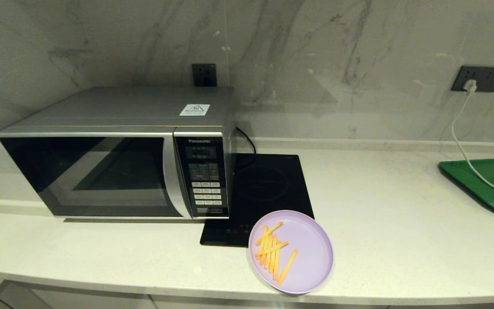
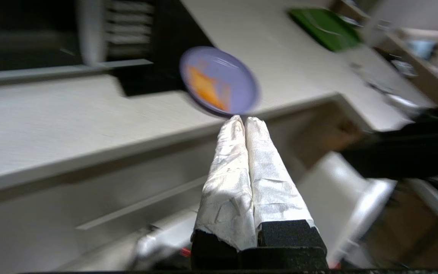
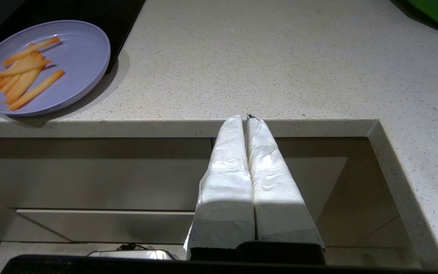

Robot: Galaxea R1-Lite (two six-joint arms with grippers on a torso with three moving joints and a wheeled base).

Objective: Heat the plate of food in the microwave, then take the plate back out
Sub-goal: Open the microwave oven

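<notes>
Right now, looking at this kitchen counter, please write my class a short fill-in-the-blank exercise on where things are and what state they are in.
1. The microwave door is ____.
2. The plate of food rests partly on the black ____, near the counter's front edge.
3. The fingers of the left gripper and the right gripper are ____, holding nothing.
4. A white cable lies across the ____ tray at the robot's right.

Missing words: shut; induction hob; shut; green
</notes>
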